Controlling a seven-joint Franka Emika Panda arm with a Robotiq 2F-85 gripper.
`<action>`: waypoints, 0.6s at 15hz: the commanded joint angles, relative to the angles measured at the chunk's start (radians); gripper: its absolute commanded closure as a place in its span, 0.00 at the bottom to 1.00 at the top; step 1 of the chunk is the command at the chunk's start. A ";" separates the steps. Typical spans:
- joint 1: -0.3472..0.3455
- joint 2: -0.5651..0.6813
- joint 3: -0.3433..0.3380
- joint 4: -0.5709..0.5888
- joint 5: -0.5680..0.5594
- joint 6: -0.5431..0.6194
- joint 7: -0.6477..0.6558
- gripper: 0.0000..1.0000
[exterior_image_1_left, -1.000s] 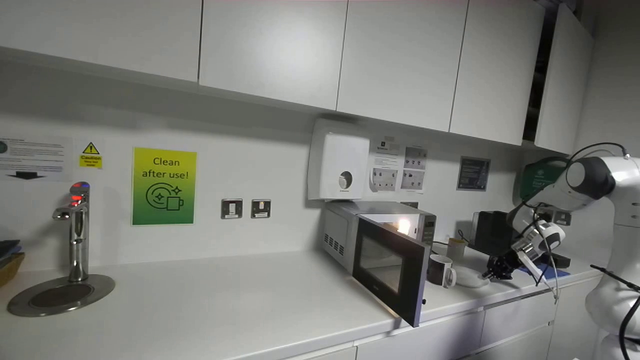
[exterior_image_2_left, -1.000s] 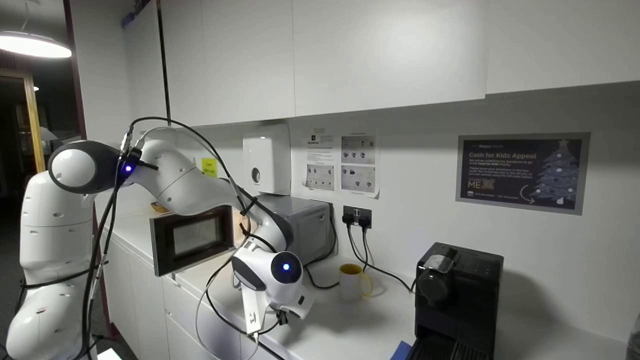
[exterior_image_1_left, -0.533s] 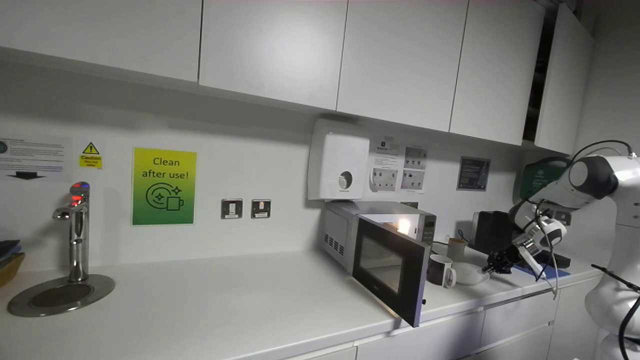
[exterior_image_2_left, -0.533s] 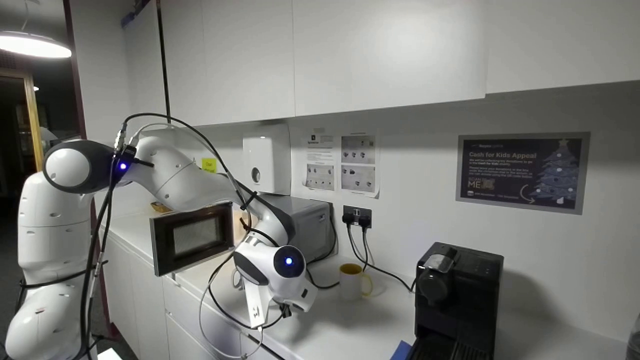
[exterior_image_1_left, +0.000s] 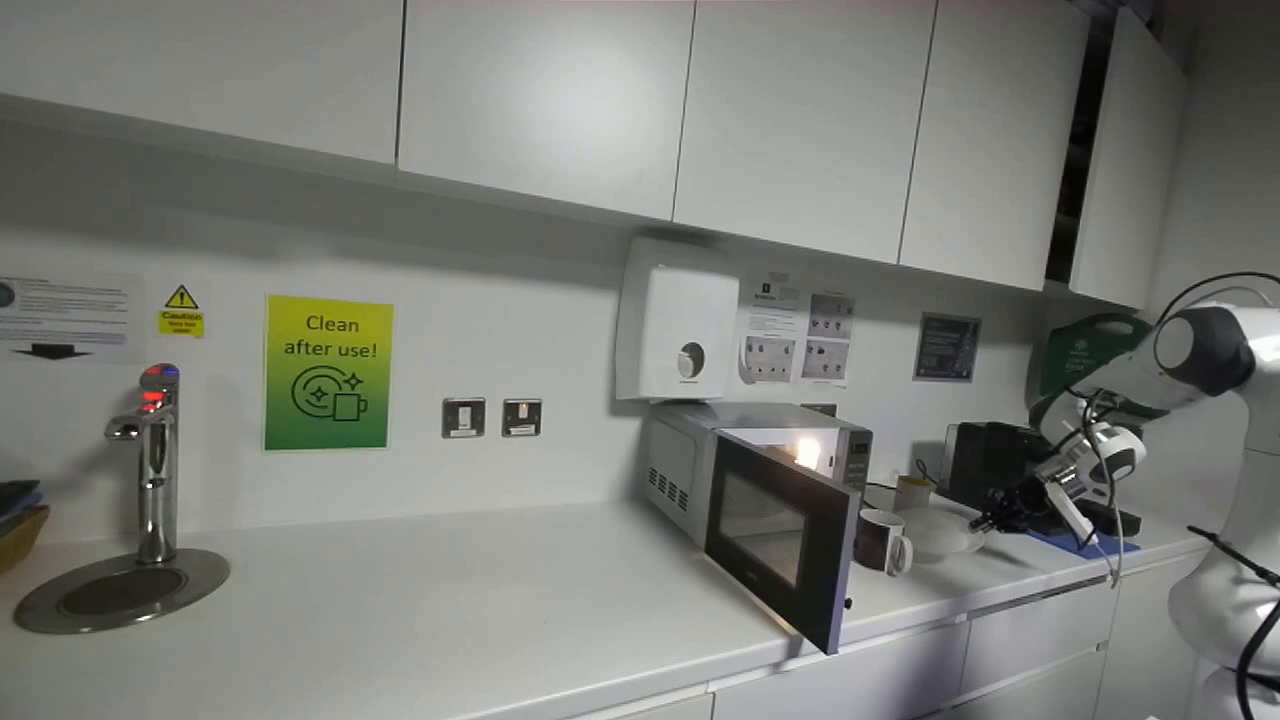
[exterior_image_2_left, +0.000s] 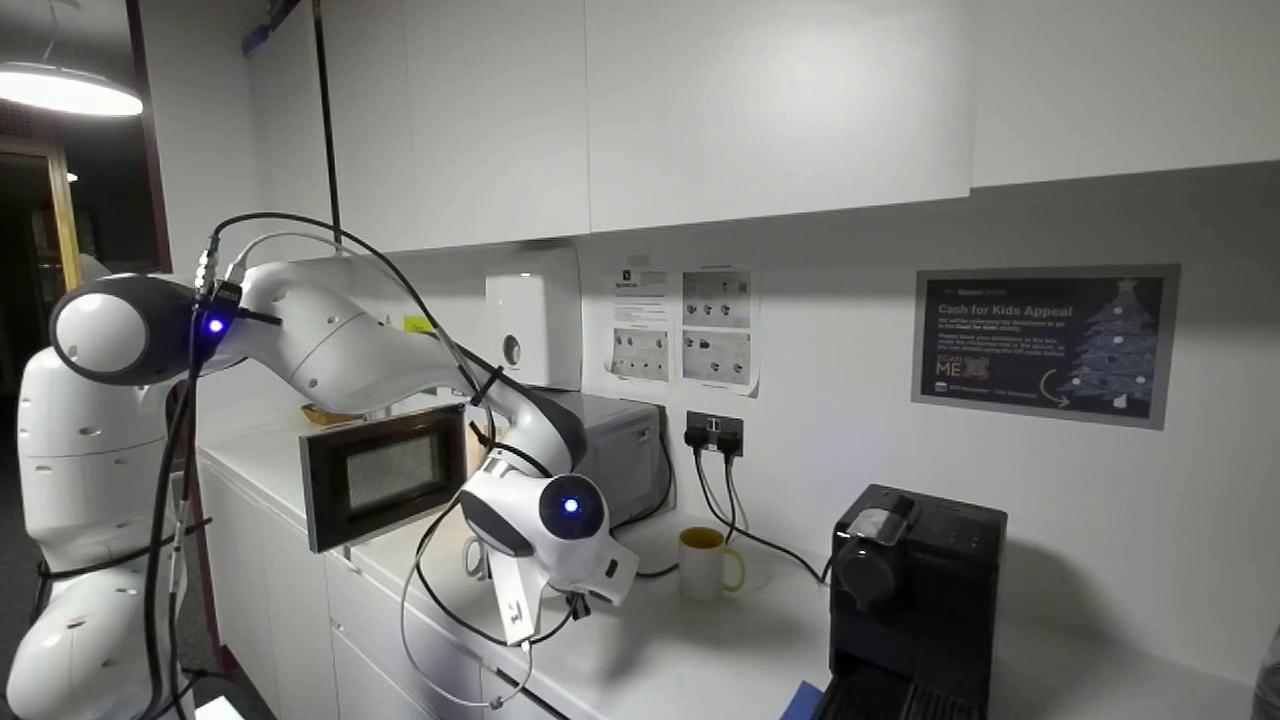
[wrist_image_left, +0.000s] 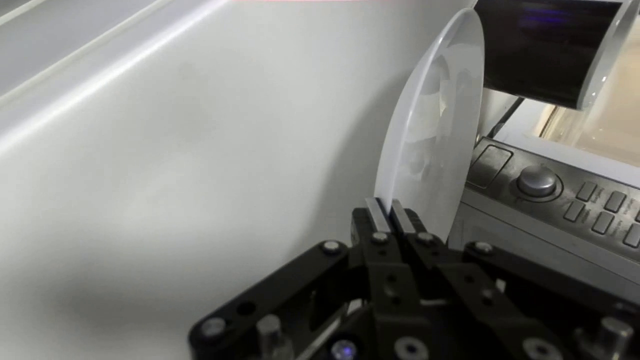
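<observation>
A robot's gripper (wrist_image_left: 390, 212) held a white plate (wrist_image_left: 430, 125) by its rim over a kitchen counter (wrist_image_left: 200, 150), its two fingertips (wrist_image_left: 378, 216) clamped on the edge. In the wrist view the plate reached up and away from the grip, seen nearly edge-on, with a shadow falling on the counter alongside. Just past it sat a dark mug (wrist_image_left: 545, 50) with a white rim; whether mug and plate touched could not be told.

Beside that mug was a microwave (exterior_image_1_left: 680, 455), its door (exterior_image_1_left: 780, 545) swung open and a light (exterior_image_1_left: 808, 452) glowing inside. In an exterior view the plate appeared between the dark mug and the gripper; in an exterior view the arm (exterior_image_2_left: 350, 350) blocked it from sight.

A yellow-lined mug (exterior_image_2_left: 702, 567) stood near the wall, below a socket (exterior_image_2_left: 714, 434) with two plugs. Nearby were a black coffee machine (exterior_image_2_left: 920, 600) and a blue sheet (exterior_image_2_left: 803, 701). A towel dispenser (exterior_image_1_left: 680, 310) hung above the microwave, while farther along a tap (exterior_image_1_left: 158, 460) rose near a green sign (exterior_image_1_left: 328, 372) reading "Clean after use!"
</observation>
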 joint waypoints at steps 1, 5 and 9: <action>-0.022 -0.069 -0.004 -0.012 -0.006 -0.021 -0.026 0.99; -0.026 -0.111 -0.013 -0.015 -0.018 -0.028 -0.017 0.99; -0.020 -0.164 -0.012 -0.024 -0.037 -0.034 0.004 0.99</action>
